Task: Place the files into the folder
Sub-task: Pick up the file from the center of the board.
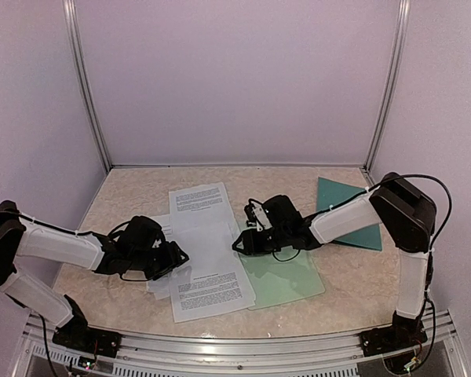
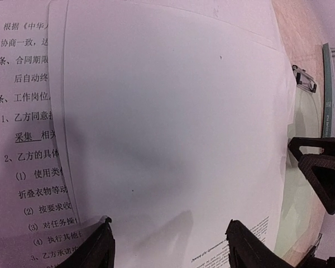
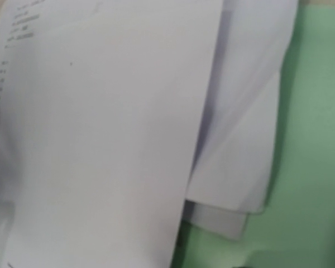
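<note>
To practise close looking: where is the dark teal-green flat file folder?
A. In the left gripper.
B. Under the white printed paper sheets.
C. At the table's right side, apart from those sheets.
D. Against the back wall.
C: the top view shows the dark teal-green folder lying flat at the right, while the white printed paper sheets sit mid-table.

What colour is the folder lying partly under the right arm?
The folder is dark teal green, shown best in the top external view.

Pale lilac back wall [image 1: 235, 78], matching side walls [image 1: 23, 118] left and right, silver posts [image 1: 86, 86] in far corners, beige marbled counter [image 1: 133, 192], soft even light
</note>
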